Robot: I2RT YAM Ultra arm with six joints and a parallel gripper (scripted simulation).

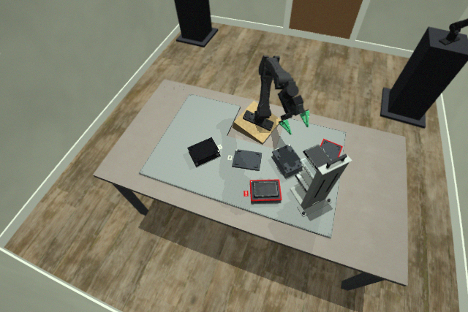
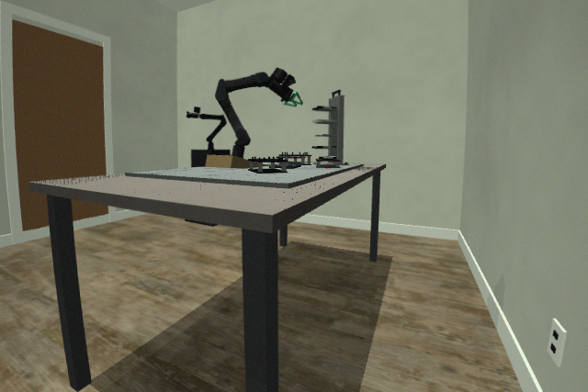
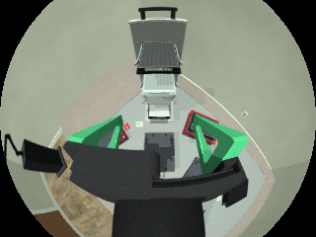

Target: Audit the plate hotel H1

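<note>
My gripper [image 1: 296, 120] is open and empty. It hangs high above the mat, behind the plate hotel H1 [image 1: 321, 180] and apart from it. In the side view the gripper [image 2: 292, 99] is left of the hotel [image 2: 334, 127], about level with its top shelf. The wrist view looks down at the hotel between my green fingers. A dark plate [image 1: 315, 153] lies in the top slot and also shows in the wrist view [image 3: 160, 55]. Lower shelves look light; their contents and any labels are too small to tell. A black plate [image 1: 204, 150] sits on a nest at the left.
A red-framed nest [image 1: 265, 190] in front of the hotel holds a dark plate. A second red-framed nest [image 1: 331, 147] lies behind the hotel. A flat dark nest [image 1: 246, 158] and a raised dark nest [image 1: 286, 160] stand mid-mat. The arm's base sits on a wooden block [image 1: 257, 121].
</note>
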